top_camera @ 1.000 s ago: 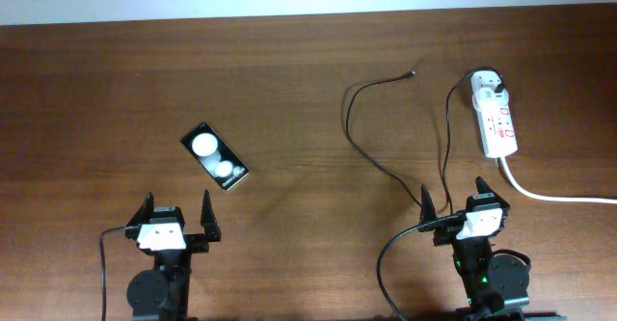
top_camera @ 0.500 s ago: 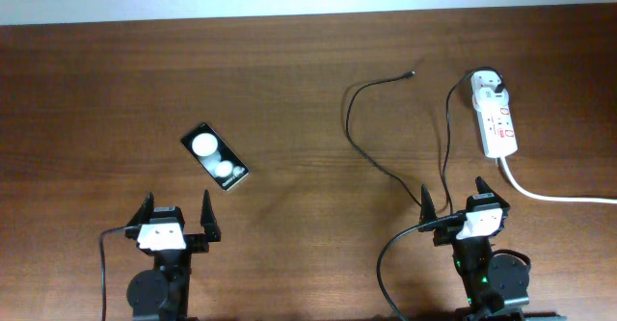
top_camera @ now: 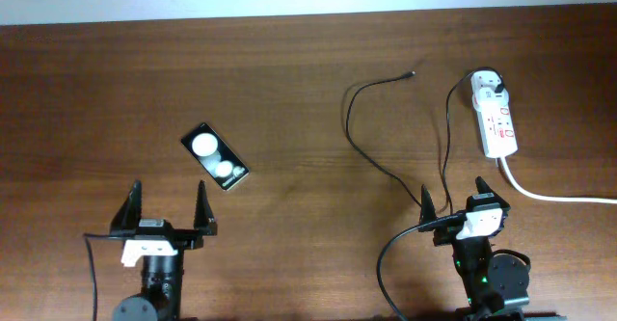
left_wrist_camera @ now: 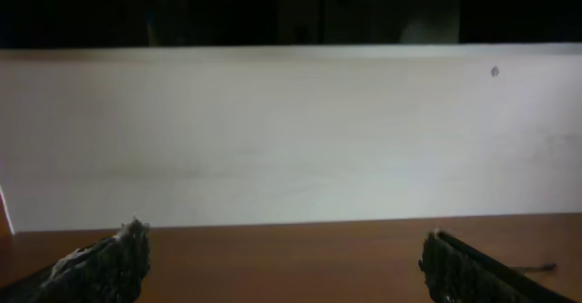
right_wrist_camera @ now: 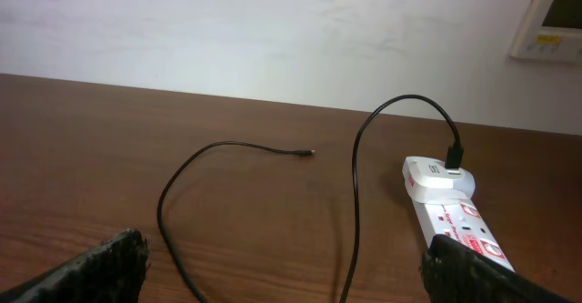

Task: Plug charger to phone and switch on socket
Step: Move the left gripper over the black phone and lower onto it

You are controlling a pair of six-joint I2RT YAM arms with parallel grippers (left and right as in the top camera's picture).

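The phone (top_camera: 216, 156) lies flat and slanted on the wooden table, left of centre, its glossy face showing two white round spots. My left gripper (top_camera: 166, 211) is open and empty just in front of it; the left wrist view (left_wrist_camera: 286, 268) shows only table and wall between the fingers. The charger cable (top_camera: 349, 128) loops from the white adapter (top_camera: 489, 83), plugged into the far end of the socket (top_camera: 498, 123), to its free tip (top_camera: 413, 72). My right gripper (top_camera: 453, 198) is open and empty in front of the socket. The right wrist view shows cable (right_wrist_camera: 353, 203), adapter (right_wrist_camera: 436, 177) and socket (right_wrist_camera: 459, 226).
The socket's thick white cord (top_camera: 554, 198) runs off the right edge. Thicker black robot cables (top_camera: 386, 263) curl by the right arm's base. A pale wall (left_wrist_camera: 291, 130) stands behind the table's far edge. A wall panel (right_wrist_camera: 550, 16) hangs at the upper right.
My left arm has moved up and slightly left, and its fingers now show spread wider in the overhead view. The right arm, phone, cable and socket have not moved.
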